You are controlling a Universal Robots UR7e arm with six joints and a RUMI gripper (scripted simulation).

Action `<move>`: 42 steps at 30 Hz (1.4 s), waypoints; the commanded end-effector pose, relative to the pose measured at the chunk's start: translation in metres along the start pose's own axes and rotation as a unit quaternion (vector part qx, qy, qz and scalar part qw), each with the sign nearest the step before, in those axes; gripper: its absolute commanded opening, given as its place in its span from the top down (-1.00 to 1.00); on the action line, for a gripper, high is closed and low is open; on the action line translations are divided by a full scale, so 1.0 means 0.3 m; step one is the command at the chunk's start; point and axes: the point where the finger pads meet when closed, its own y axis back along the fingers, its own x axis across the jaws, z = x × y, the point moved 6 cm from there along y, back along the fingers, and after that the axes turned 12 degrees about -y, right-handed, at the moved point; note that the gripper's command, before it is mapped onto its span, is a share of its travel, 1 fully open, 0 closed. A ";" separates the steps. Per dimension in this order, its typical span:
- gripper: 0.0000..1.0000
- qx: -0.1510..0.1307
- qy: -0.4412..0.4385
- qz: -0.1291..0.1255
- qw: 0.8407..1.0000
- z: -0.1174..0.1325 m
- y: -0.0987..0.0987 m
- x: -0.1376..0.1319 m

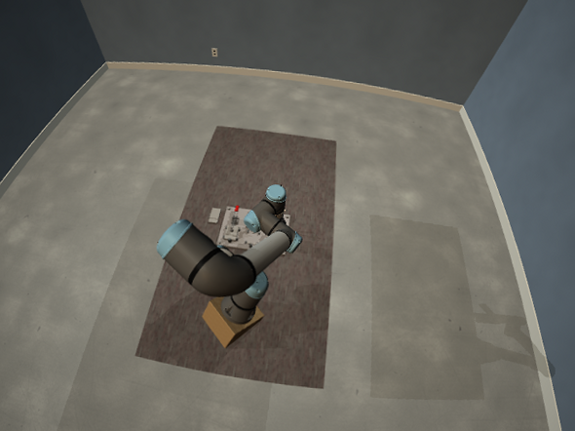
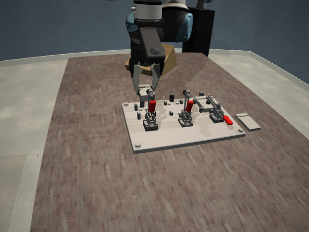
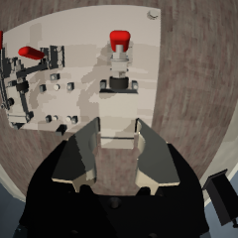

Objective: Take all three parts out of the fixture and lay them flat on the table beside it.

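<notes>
"Pincer state?"

"The gripper point(image 2: 144, 93) point(image 3: 117, 118) grips one pale part point(image 2: 146, 95) point(image 3: 118, 130), raised at the fixture's point(image 1: 222, 238) point(image 2: 169, 138) point(image 3: 144, 55) ten o'clock, exterior view."

"Remaining parts?"

"One clamped part point(image 2: 203, 104) sits toward one o'clock; another, the loose part point(image 1: 214, 215) point(image 2: 248, 122), lies flat on the table point(image 1: 289, 345) point(image 2: 174, 187) point(image 3: 198, 74) at three."

In the top view the arm point(image 1: 223, 274) hides the near right part of the fixture point(image 1: 246, 245); the gripper is out of sight beneath it. In the exterior view the near left clamp point(image 2: 150, 122) covers part of the held part point(image 2: 144, 93)
</notes>
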 end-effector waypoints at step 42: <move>1.00 0.000 0.000 0.000 1.000 0.007 0.045 0.012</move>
